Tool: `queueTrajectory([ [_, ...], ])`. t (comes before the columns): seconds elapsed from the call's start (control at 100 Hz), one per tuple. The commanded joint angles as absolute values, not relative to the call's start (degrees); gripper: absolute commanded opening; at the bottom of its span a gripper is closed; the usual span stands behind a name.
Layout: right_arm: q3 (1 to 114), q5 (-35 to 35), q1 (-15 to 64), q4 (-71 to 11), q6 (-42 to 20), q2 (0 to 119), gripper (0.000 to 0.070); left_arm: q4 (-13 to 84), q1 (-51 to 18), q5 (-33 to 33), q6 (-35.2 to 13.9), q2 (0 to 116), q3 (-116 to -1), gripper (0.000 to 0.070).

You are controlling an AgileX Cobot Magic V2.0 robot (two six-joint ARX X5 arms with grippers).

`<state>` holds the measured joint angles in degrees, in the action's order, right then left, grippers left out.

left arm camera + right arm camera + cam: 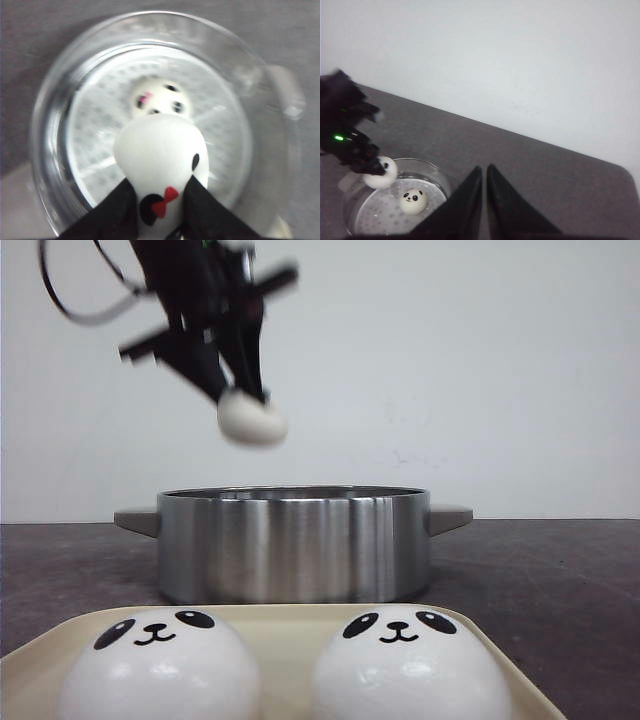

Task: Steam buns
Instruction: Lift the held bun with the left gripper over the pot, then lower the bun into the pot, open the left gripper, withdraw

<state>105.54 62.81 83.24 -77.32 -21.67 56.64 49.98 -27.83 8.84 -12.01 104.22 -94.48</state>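
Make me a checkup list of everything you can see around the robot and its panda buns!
Surface: dark grey table.
Job's things: one bun lies in the steel pot; the held bun hangs above the pot; two buns sit on the cream tray.
Clutter: nothing seen.
Grippers: left gripper shut on the held bun; right gripper shut, empty.
Cables: black cable loops by the left arm.
Surroundings: plain white wall.
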Motion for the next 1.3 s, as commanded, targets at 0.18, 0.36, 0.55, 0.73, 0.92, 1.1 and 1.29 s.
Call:
queueTrajectory([
  [0.18,106.59,63.05,84.25,-80.99,-25.61,57.19,0.001,49.01,-27.33,7.84,-9.45,115.37,-98.1,0.001],
  [0.36,106.59,63.02,84.25,-81.06,-26.81,57.19,0.001,48.12,-27.33,4.75,-9.45,119.46,-98.08,0.003],
  [0.55,106.59,62.87,84.25,-81.08,-27.09,57.19,0.001,45.34,-27.35,4.69,-9.82,120.09,-98.1,0.0223],
  [0.73,106.54,62.89,84.25,-81.06,-27.07,57.19,0.0009,45.34,-27.4,4.69,-9.91,120.03,-99.0,0.0546],
  [0.92,106.54,63.05,84.25,-81.06,-27.29,57.21,0.001,49.08,-27.4,4.69,-9.93,120.03,-103.37,0.0557],
  [1.1,106.19,63.02,84.25,-81.06,-29.61,57.25,0.0009,56.69,-27.42,4.73,-10.15,119.37,-112.42,0.0556],
  [1.29,102.72,62.57,84.18,-81.06,-31.42,57.63,0.001,55.94,-28.88,4.84,-10.15,109.8,-115.24,0.0554],
])
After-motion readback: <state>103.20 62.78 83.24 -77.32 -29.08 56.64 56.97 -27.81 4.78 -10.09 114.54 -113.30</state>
